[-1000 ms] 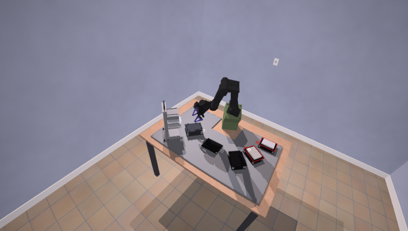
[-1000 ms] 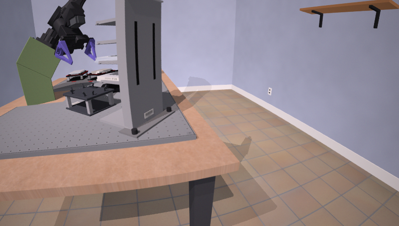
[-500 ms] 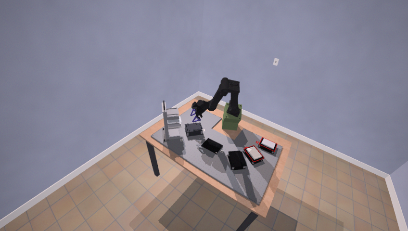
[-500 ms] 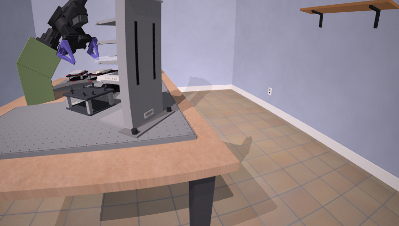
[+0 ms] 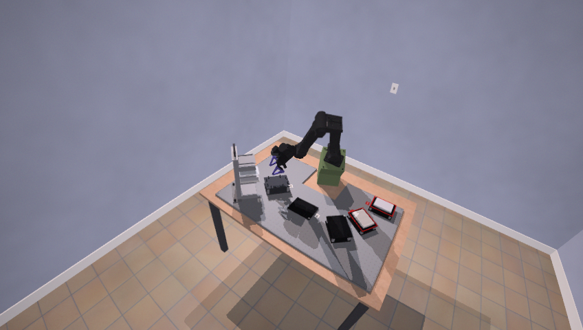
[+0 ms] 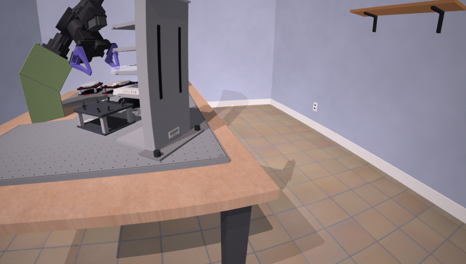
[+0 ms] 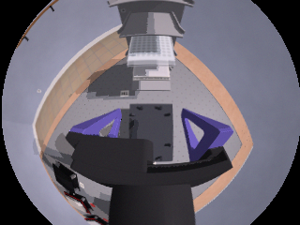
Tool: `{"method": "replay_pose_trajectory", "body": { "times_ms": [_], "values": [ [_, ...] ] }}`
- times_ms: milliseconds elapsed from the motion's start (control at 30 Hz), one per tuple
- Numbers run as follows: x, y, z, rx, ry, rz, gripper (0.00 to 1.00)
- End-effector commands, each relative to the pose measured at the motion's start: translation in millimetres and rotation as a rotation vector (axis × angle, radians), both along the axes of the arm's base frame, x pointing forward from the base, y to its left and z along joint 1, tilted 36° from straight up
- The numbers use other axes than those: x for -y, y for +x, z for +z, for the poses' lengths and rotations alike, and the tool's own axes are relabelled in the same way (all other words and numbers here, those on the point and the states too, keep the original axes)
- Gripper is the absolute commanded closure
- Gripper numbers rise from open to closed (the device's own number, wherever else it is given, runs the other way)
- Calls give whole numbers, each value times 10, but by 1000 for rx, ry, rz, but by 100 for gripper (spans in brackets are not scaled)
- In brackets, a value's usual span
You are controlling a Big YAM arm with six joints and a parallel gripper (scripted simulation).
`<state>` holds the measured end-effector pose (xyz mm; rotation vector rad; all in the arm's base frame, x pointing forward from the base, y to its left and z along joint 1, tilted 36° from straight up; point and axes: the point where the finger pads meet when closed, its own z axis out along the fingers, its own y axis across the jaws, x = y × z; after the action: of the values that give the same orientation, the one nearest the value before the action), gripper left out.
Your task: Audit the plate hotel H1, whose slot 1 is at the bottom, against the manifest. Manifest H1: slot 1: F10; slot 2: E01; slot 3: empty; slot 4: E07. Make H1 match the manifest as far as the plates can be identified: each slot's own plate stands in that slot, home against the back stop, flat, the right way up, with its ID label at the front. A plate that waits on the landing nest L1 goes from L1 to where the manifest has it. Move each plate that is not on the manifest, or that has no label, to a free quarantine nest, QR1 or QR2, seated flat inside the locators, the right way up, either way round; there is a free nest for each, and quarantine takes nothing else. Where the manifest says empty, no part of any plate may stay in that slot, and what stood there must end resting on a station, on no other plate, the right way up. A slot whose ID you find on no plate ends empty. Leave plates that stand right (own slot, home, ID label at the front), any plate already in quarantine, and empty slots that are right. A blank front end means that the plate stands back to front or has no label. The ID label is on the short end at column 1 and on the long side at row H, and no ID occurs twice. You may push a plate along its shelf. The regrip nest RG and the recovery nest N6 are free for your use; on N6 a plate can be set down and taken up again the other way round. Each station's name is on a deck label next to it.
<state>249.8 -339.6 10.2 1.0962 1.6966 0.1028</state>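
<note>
The grey plate hotel H1 [image 5: 244, 169] [image 6: 163, 65] stands at the left end of the deck. The exterior camera sees it from behind. A pale plate [image 7: 150, 51] [image 6: 123, 68] with a grid of wells lies on a middle shelf and juts out at the front. A second white plate [image 6: 129, 90] [image 7: 152, 73] lies on a shelf below it. The two upper shelves look bare from here. My gripper [image 5: 276, 165] [image 6: 96, 59] [image 7: 151, 112] is open and empty. It hangs in front of the hotel, facing it, above a raised black nest [image 5: 276, 184] [image 6: 104, 111].
Two flat black nests [image 5: 302, 207] [image 5: 338, 227] lie mid-deck. Two red-rimmed nests at the right end each bear a white plate [image 5: 362, 220] [image 5: 382, 205]. The arm's green base [image 5: 330, 169] [image 6: 42, 84] stands at the back.
</note>
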Motion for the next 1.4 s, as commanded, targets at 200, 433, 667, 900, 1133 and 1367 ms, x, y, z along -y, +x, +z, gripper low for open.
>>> {"method": "replay_pose_trajectory", "body": {
  "times_ms": [200, 433, 667, 900, 1133, 1367],
  "values": [
    [194, 137, 157, 16, -30, 0, 0],
    [255, 190, 126, 11, -18, 1, 0],
    [301, 225, 103, 8, -10, 1, 0],
    [381, 275, 126, 8, -11, -1, 0],
    [471, 272, 149, 9, -16, -12, 0],
    [515, 366, 167, 9, -13, -1, 0]
  ]
}}
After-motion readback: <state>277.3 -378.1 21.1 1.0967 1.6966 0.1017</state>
